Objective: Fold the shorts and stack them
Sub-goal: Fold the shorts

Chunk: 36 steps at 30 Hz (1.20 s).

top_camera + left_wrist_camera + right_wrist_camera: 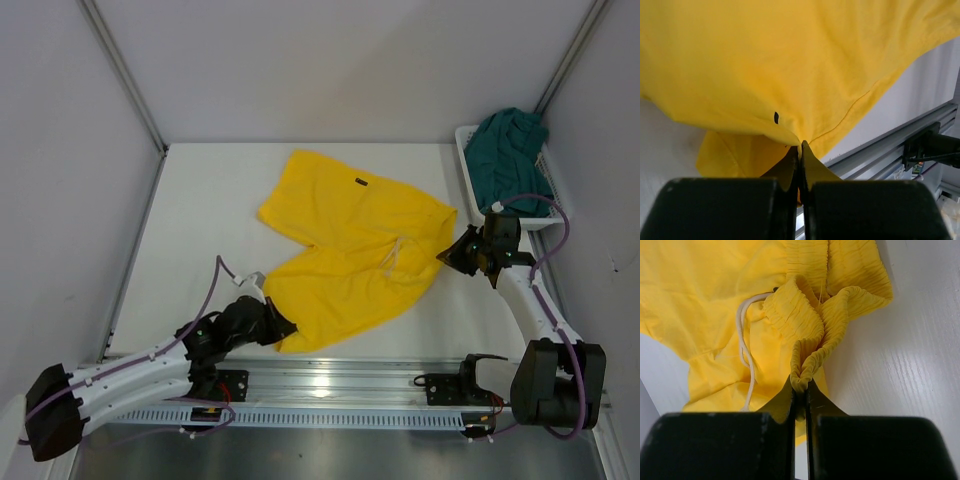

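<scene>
The yellow shorts (pixel 350 250) lie spread across the middle of the white table, small dark logo up, white drawstring (pixel 744 347) showing at the waist. My left gripper (pixel 285 328) is shut on the hem of the near leg (pixel 830 75), pinching a thin fold of yellow fabric between its fingers (pixel 812 167). My right gripper (pixel 452 252) is shut on the gathered waistband (pixel 812 332) at the shorts' right corner. The dark teal shorts (pixel 512 152) sit bunched in the white basket (pixel 470 165) at the back right.
White walls close in on the left, back and right. An aluminium rail (pixel 350 385) runs along the table's near edge, seen also as a rail (pixel 890 145) in the left wrist view. The basket stands against the right wall.
</scene>
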{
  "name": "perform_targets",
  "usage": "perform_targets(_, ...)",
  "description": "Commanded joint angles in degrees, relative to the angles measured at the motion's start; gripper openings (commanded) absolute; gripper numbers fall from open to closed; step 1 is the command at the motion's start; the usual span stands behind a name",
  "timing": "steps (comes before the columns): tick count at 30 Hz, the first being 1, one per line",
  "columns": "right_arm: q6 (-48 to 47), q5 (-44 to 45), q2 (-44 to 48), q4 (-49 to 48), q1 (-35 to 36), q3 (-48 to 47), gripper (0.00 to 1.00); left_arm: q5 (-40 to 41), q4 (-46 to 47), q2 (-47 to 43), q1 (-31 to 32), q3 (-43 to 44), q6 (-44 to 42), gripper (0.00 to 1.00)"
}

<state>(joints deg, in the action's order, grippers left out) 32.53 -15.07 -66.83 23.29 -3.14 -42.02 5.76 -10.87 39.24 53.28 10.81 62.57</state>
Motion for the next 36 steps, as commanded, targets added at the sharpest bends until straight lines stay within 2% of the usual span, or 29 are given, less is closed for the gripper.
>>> perform_targets(1, -0.36, -1.36, 2.14, 0.96, -0.12, 0.01, 0.0, 2.13, -2.72, -3.2, 0.42, 3.58, -1.83, 0.0)
perform_targets(3, -0.98, -0.75, 3.72, 2.98, 0.23, 0.01, 0.0, 3.72, -5.63, -6.01, 0.42, 5.62, -4.72, 0.0)
perform_targets(9, -1.16, -0.66, 11.26, 10.79, 1.73, 2.55, 0.0, 16.11, -26.97, -9.36, -0.36, 23.61, -12.63, 0.0)
perform_targets(12, 0.16, -0.66, 16.0, 13.62, 2.96, 4.92, 0.0, 19.55, -31.65, -9.45, -1.68, 31.35, -16.24, 0.0)
perform_targets(15, 2.79, -0.14, 18.39, 15.38, 7.17, 5.72, 0.0, 20.52, -33.5, -7.87, -4.84, 38.21, -20.19, 0.0)
perform_targets(19, 6.39, 3.29, 20.15, 19.94, 9.37, 3.79, 0.0, 18.68, -33.42, -3.93, -10.28, 46.04, -25.11, 0.0)
perform_targets(22, 7.8, 2.41, 22.52, 22.49, 10.96, 1.77, 0.0, 17.71, -33.6, -1.81, -11.7, 50.43, -26.7, 0.0)
perform_targets(26, 9.21, 4.08, 25.25, 26.72, 12.54, -2.01, 0.0, 18.94, -32.72, -0.31, -12.4, 53.34, -28.28, 0.0)
perform_targets(30, 9.39, 5.58, 24.38, 28.74, 12.45, -5.61, 0.0, 18.15, -29.47, 2.58, -15.91, 53.7, -30.57, 0.0)
perform_targets(36, 12.02, 8.04, 20.16, 30.76, 12.54, -9.13, 0.0, 6.21, -22.18, 10.04, -30.22, 53.26, -33.21, 0.0)
